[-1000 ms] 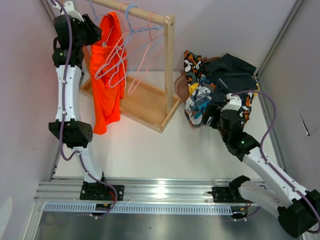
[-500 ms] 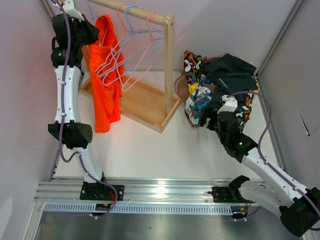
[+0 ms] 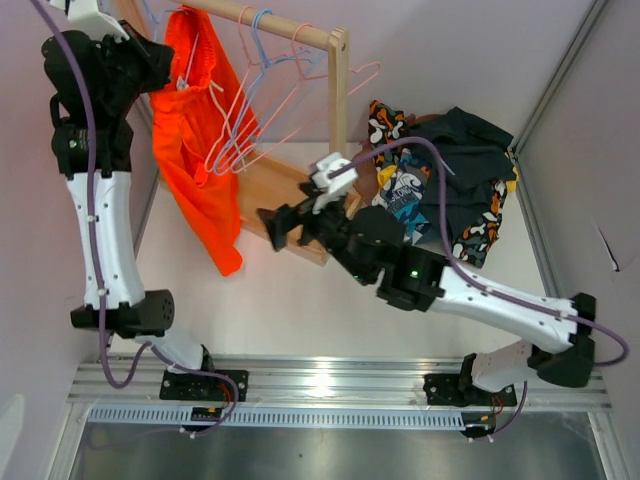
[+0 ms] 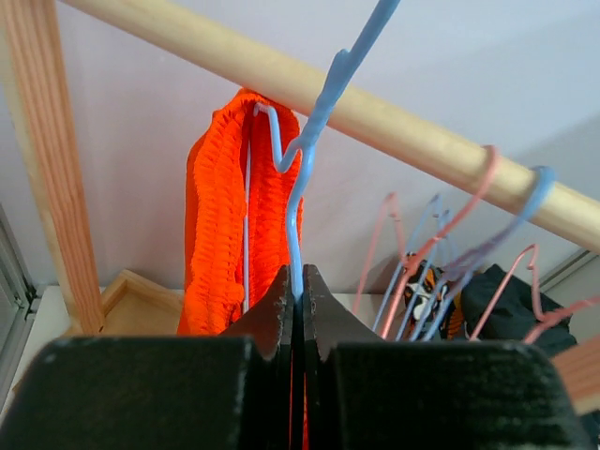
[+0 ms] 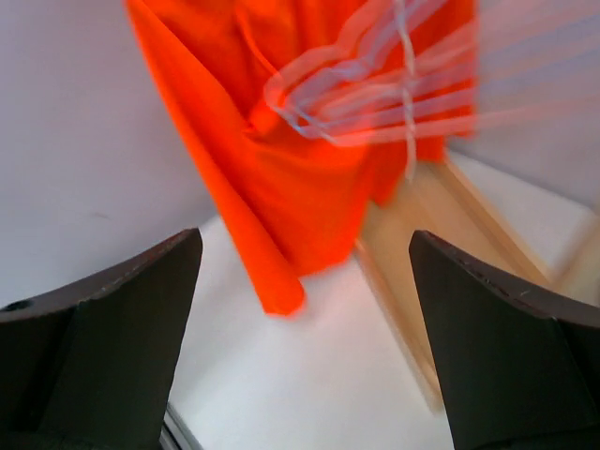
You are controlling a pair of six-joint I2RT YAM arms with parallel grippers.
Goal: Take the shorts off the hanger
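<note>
The bright orange shorts (image 3: 195,170) hang from a blue hanger (image 4: 298,197) at the left end of the wooden rack's rod (image 3: 270,22). My left gripper (image 3: 160,62) is high at the top left, shut on that hanger's wire (image 4: 298,281). The shorts' waistband (image 4: 220,234) is bunched just behind the fingers. My right gripper (image 3: 275,225) is open and empty, reaching left. It is just right of the shorts' lower end and apart from the cloth (image 5: 281,169). Its fingers (image 5: 103,319) stand wide apart. The other shorts lie in a pile (image 3: 450,180) at the right.
Several empty pink and blue hangers (image 3: 260,110) hang on the rod and swing, blurred in the right wrist view (image 5: 375,84). The rack's wooden base tray (image 3: 290,200) lies under my right gripper. The rack's post (image 3: 340,100) stands between the shorts and the pile.
My right arm swung from the pile at the right over to the orange shorts, gripper open. My left arm lifted the hanger and shorts higher and leftward; the empty hangers are swinging.
</note>
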